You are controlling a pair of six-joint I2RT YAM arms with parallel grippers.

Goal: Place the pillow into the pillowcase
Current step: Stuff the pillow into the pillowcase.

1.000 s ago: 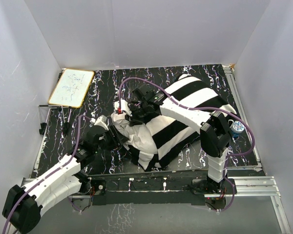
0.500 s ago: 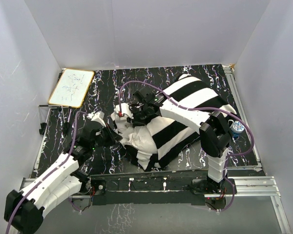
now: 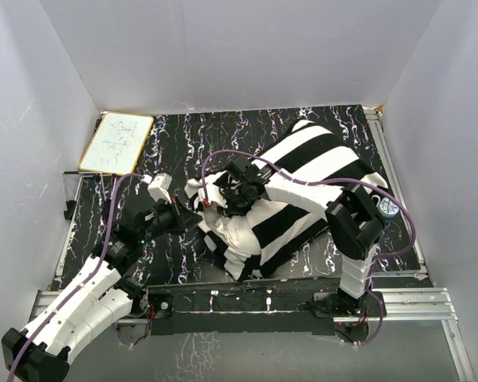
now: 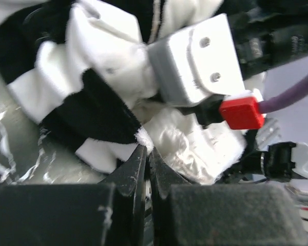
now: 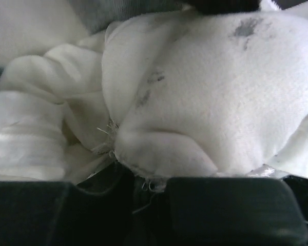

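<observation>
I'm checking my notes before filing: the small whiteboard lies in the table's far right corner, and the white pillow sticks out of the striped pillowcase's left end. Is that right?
Not quite: the whiteboard lies in the far left corner, as the top external view shows. The pillow does stick out of the left end of the pillowcase.

The pillow (image 3: 229, 229) sits near centre, its right part inside the pillowcase (image 3: 319, 159); a whiteboard (image 3: 117, 143) lies far left on the table (image 3: 175, 135).

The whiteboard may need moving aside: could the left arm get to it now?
Probably, reach permitting: nothing lies between the whiteboard and the left gripper, though it is shut on the pillowcase.
</observation>
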